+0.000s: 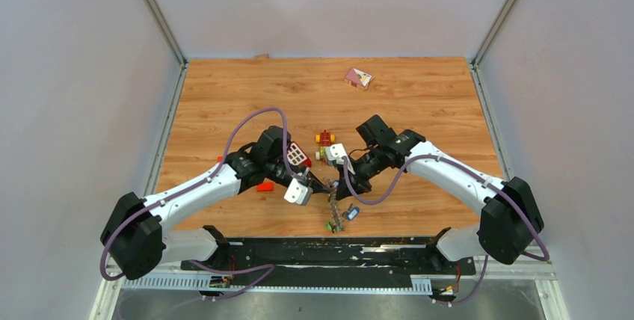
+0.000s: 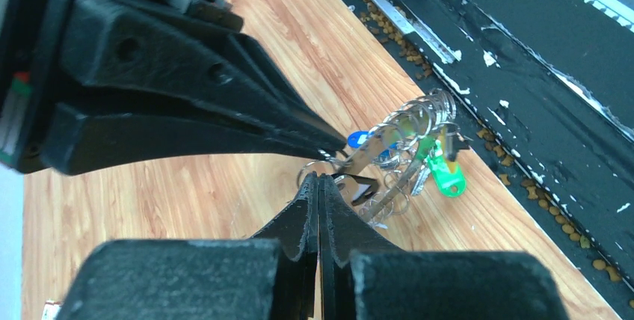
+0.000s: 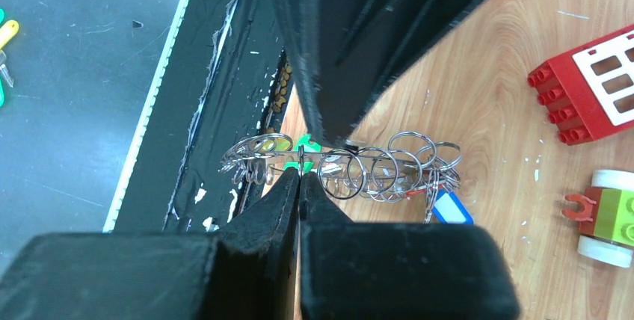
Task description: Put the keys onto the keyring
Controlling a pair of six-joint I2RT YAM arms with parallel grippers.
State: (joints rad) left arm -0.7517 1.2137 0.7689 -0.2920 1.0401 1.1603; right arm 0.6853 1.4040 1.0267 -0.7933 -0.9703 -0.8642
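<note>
I have both arms meeting over the near-middle of the table (image 1: 419,96), tips almost touching. The left gripper (image 2: 320,179) is closed. Its fingertips pinch one end of the keyring (image 3: 351,167), though I cannot tell whether they grip the main wire or one of its small loops. The right gripper (image 3: 300,174) is also clamped shut, on the wire of the same ring, just beside the left tips.

From above, the keyring runs from the two tips straight toward the near edge, so its long axis is roughly square to that edge. The left arm comes at it from the left and the right arm from the right, and neither is clearly nearer. A blue key (image 3: 451,208) and a green key (image 2: 447,178) are already in the bundle at the end away from the grip. I can't say whether that low end rests on the wood or hangs free.

My read is that the next move depends on one gripper keeping the ring steady while the other lets go to fetch a key. A yellow key (image 3: 7,34) lies off the wood, on the grey surface past the black rail (image 1: 359,249).

Room is tight. The near edge and the rail sit just under the bundle, so anything dropped could slide off. On the far side, a red brick (image 3: 579,99) and a toy car (image 3: 609,223) sit close behind the grippers. Beyond them, toward the far edge, the wood is mostly open.
</note>
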